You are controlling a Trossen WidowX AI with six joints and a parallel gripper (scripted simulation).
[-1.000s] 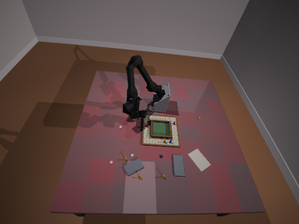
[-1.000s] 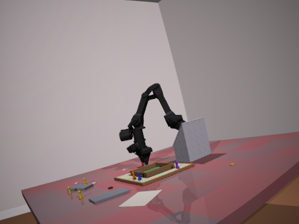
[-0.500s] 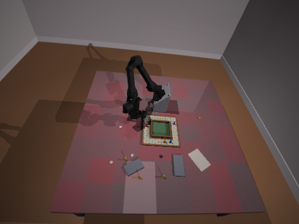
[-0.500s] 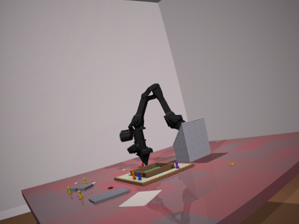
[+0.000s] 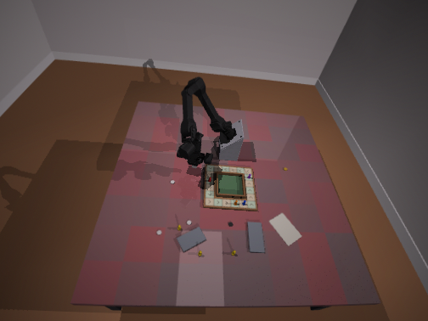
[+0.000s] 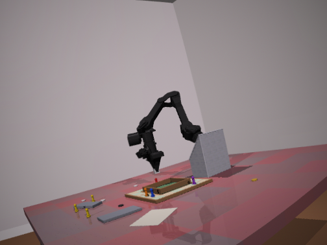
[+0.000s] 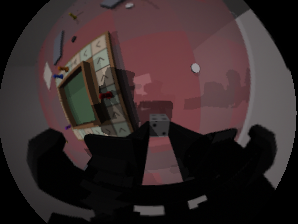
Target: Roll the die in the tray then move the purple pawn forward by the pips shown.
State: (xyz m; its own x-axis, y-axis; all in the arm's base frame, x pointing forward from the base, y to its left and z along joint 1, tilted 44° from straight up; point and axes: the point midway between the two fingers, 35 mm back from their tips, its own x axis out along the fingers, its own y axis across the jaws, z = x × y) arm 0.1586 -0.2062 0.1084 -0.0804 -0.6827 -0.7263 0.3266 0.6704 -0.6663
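My gripper (image 5: 194, 165) (image 6: 156, 171) (image 7: 157, 123) is shut on the white die (image 7: 159, 124), held above the table beside the board's left edge. Dark pips show on the die in the wrist view. The game board (image 5: 217, 203) (image 6: 156, 201) (image 7: 116, 115) has arrow squares around the brown-walled tray (image 5: 231, 196) (image 6: 175, 188) (image 7: 91, 87), whose green floor is bare. The purple pawn (image 5: 250, 176) (image 6: 193, 180) (image 7: 68, 127) stands near the board's back right corner. A red pawn (image 5: 210, 179) (image 6: 156, 180) (image 7: 105, 95) stands on the left side, near the gripper.
An orange pawn (image 5: 235, 203) (image 6: 146, 192) and a blue pawn (image 5: 244, 203) (image 6: 152, 192) stand on the front row. A grey wedge block (image 6: 214, 152) stands behind the board. Grey slabs (image 5: 191, 239) (image 5: 256, 237), a cream card (image 5: 285, 229), yellow pawns and white discs lie around.
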